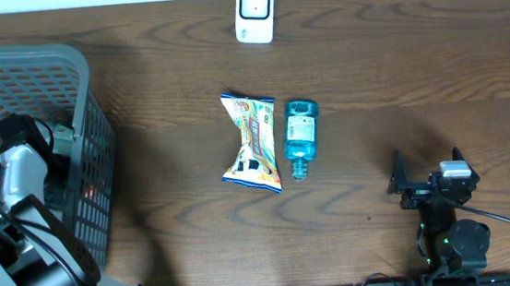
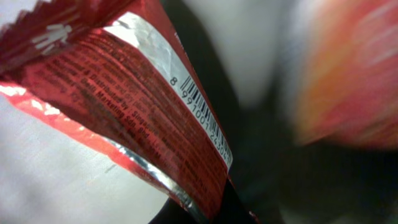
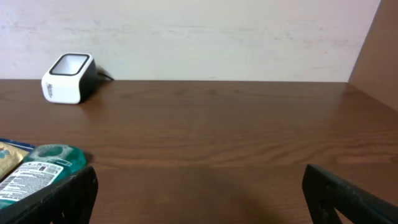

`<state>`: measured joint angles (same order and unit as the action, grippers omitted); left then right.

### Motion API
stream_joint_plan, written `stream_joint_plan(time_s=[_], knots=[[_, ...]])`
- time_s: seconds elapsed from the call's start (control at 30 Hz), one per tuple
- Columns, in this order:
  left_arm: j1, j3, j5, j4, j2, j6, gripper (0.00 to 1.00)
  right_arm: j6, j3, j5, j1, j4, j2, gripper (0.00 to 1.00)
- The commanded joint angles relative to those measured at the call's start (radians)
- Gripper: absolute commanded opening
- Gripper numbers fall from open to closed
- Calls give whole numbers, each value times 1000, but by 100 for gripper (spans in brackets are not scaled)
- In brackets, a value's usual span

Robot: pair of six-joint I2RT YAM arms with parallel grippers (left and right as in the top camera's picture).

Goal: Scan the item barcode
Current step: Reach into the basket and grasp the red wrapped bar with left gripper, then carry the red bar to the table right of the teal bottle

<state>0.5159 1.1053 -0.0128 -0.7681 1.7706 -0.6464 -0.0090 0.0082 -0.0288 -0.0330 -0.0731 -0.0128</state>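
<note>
A: Dark wood desk (image 1: 397, 75), pale wall behind. Grey basket (image 1: 97, 157) at 9 o'clock, scanner (image 1: 254, 12) at 12. Where's the item?

B: Red packet (image 2: 124, 106), down in the basket, right up against the left wrist camera. Barcode (image 2: 200, 109) shows on the silver seam. Left jaws closed, apparently pinching the packet's lower edge. Right jaws wide open, holding nothing, parked at 5 o'clock.

A: Risks?

B: Thin foil, and it looks like an edge pinch, so it could slip on the lift over the basket wall. The packet is creased, and a curled or glaring seam may not read. The barcode could also end up facing away from the scanner window if the wrist doesn't turn.

A: Anything in the way?

B: Basket wall first. Then the snack bag (image 1: 252, 141) and blue bottle (image 1: 301, 137), lying just beside each other at centre. They only matter if the carry goes low. Right arm (image 1: 446, 210) is well apart, no conflict.
</note>
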Motion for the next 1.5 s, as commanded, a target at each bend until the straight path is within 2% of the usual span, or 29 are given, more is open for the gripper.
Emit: stream_joint_plan(time_s=[0.0,0.37,0.57,0.9,1.03,1.2,1.33,1.47], knots=[[21,-40,-26,-82,-25,22,7,-7,0,2,8,-6,6,99],[56,-7,-26,-115,-487,23,7,-7,0,2,8,-6,6,99],[56,-7,-17,-78,-739,-27,7,-7,0,2,8,-6,6,99],[54,-7,212,98,-1108,-37,7,-7,0,2,8,-6,6,99],[54,-7,420,120,-1160,-69,7,-7,0,2,8,-6,6,99],[40,-24,682,118,-1143,-69,7,-7,0,2,8,-6,6,99],[-38,-49,702,116,-1128,-65,7,-7,0,2,8,-6,6,99],[-171,-53,661,124,-1100,-43,7,-7,0,2,8,-6,6,99]])
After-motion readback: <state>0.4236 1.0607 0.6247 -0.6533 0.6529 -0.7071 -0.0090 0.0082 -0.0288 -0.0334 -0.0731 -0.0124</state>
